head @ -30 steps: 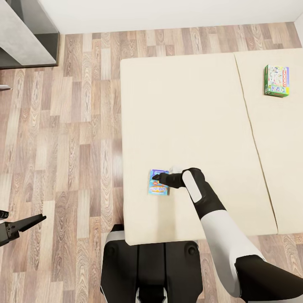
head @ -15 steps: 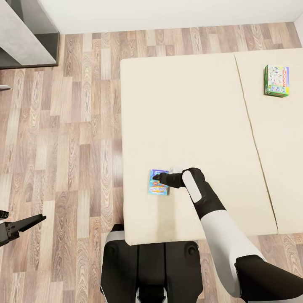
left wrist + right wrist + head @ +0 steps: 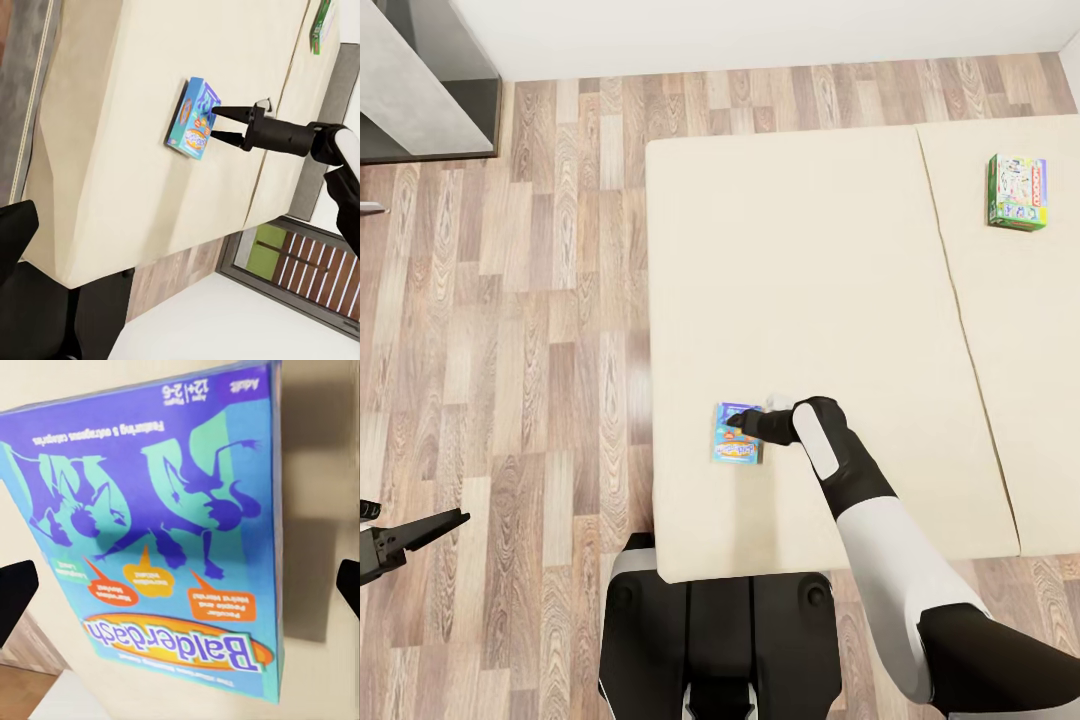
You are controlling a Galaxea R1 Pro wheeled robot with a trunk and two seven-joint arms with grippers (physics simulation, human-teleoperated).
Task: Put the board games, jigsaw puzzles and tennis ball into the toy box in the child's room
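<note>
A blue-purple board game lies flat on the beige bed, near its front left corner. My right gripper hovers just over this box, open. In the right wrist view the "Balderdash" cover sits between the two fingertips, apart from both. The left wrist view shows the same box with the right gripper at its edge, jaws apart. A green-edged board game rests far off on the bed's right half. My left gripper hangs open over the floor, holding nothing.
Wood-plank floor runs along the bed's left side. A grey cabinet stands at the far left by the white wall. A seam divides the mattress. My base stands against the bed's front edge.
The right gripper's fingertips have shifted very slightly over the blue-purple box. Both boxes and the left arm stay where they were.
</note>
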